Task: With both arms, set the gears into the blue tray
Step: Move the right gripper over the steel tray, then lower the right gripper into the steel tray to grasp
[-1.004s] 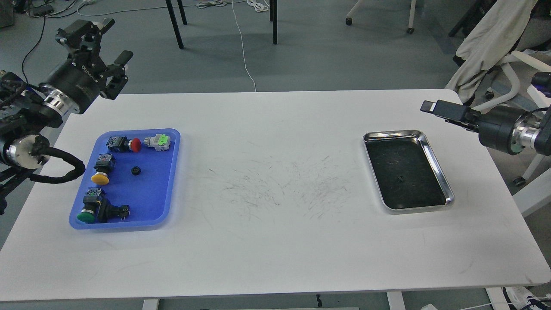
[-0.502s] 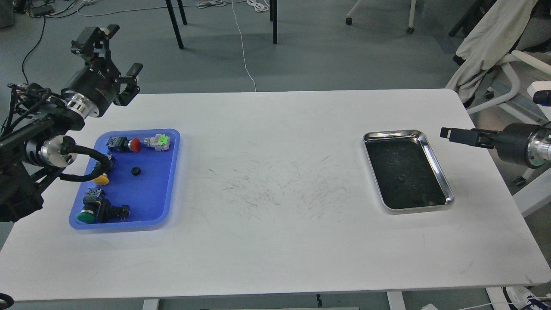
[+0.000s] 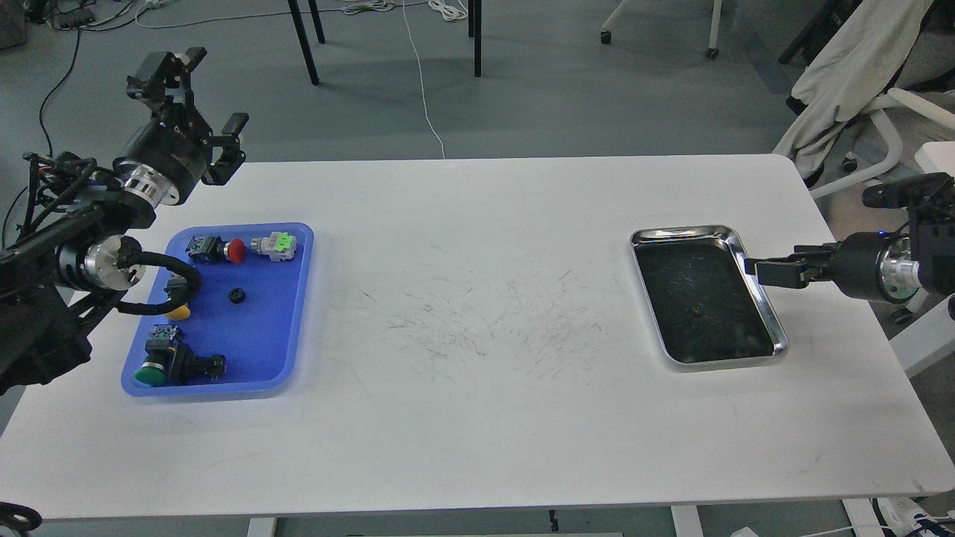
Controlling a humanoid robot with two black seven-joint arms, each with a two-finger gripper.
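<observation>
Gears number two that I can make out: one (image 3: pixel 236 295) lies flat near the middle of the blue tray (image 3: pixel 291 328), and another (image 3: pixel 695 310), very small and dark against the black lining, sits near the middle of the steel tray (image 3: pixel 753 294).

Going from largest to smallest, the white worktop (image 3: pixel 477 418) fills most of the view, scuffed with fine dark marks around its centre. The left arm (image 3: pixel 89 253) enters at 9 o'clock and rises toward 10 o'clock; the right arm (image 3: pixel 880 265) comes in at 3 o'clock. The blue tray lies at 9 o'clock on the worktop and the steel tray at 3 o'clock, well apart from each other.

The left claw (image 3: pixel 195 97) hangs beyond the far left corner of the worktop, its fingers spread wide and holding nothing. The right claw (image 3: pixel 757 268) slants down over the steel tray's right rim; it is seen dark and edge-on, so I cannot tell how far its fingers stand apart.

In the blue tray, a red-capped button (image 3: pixel 216 250) and a green-and-grey switch (image 3: pixel 274 246) lie at 12 o'clock, a yellow-capped button (image 3: pixel 177 310) at 9 o'clock is partly hidden by the arm's cable, and a green-capped button (image 3: pixel 153 369) lies at 7 o'clock, just beside a black switch (image 3: pixel 195 365).
</observation>
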